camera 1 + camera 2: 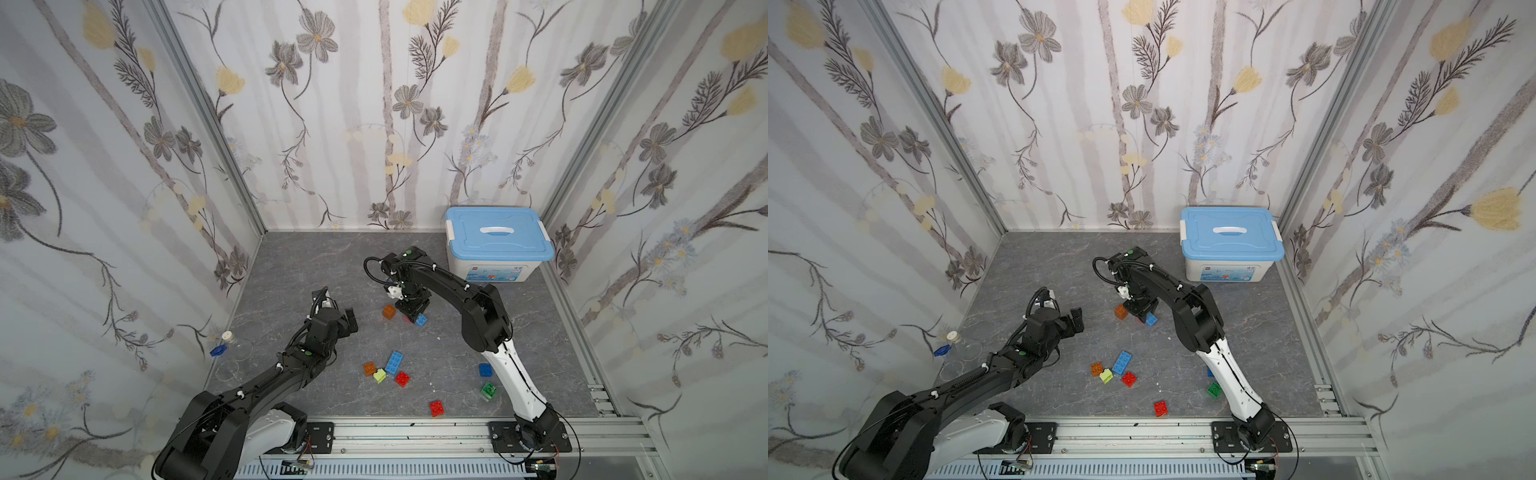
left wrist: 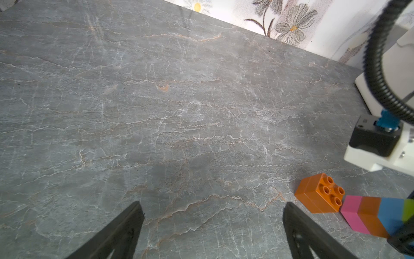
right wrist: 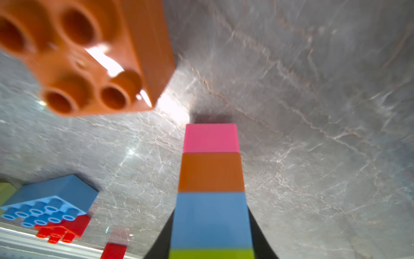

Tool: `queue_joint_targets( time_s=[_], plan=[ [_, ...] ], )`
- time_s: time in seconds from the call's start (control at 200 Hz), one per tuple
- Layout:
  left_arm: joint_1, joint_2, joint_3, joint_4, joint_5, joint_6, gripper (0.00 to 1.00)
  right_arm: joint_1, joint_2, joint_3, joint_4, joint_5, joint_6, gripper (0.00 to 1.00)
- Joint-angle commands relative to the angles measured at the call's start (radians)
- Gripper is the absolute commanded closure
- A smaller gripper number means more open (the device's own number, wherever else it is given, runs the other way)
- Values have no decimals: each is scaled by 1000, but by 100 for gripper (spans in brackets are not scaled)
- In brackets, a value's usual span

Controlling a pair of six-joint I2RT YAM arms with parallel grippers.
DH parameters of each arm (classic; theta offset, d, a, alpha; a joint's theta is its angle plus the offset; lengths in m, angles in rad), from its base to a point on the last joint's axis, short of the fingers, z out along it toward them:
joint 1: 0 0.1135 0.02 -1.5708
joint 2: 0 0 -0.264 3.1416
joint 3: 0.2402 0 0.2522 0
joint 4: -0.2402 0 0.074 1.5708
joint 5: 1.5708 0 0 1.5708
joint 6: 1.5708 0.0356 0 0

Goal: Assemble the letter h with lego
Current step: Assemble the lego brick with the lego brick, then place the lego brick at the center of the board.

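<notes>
My right gripper is shut on a lego column of pink, orange, blue and lime bricks, its pink end down at the grey table. In both top views only a pink bit and a blue brick show under its jaws. A loose orange brick stands just left of the column. My left gripper hovers open to the left, nothing between its fingers.
Loose bricks lie nearer the front: orange, long light-blue, lime, two red, blue, green. A lidded white storage box stands back right. Small blue and clear items sit by the left wall.
</notes>
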Motion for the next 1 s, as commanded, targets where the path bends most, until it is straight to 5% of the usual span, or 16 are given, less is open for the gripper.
queue_joint_targets(
  time_s=[0.0,0.345,0.644,0.824,0.994],
  plan=[
    [1,0,3,17,-7,-6,0,4,17,-25,70,-99,32,94],
    [-1,7,33,89,153,71,0,-5,-248,-62,105,-83,105,93],
    [-107,53,104,165,241,257,0,-98,-497,-509,324,-134,184,90],
    [-174,219,204,192,309,437,0,-157,-559,-720,395,-132,225,88],
    [-174,381,340,113,322,445,0,-182,-561,-814,481,-128,251,87]
  ],
)
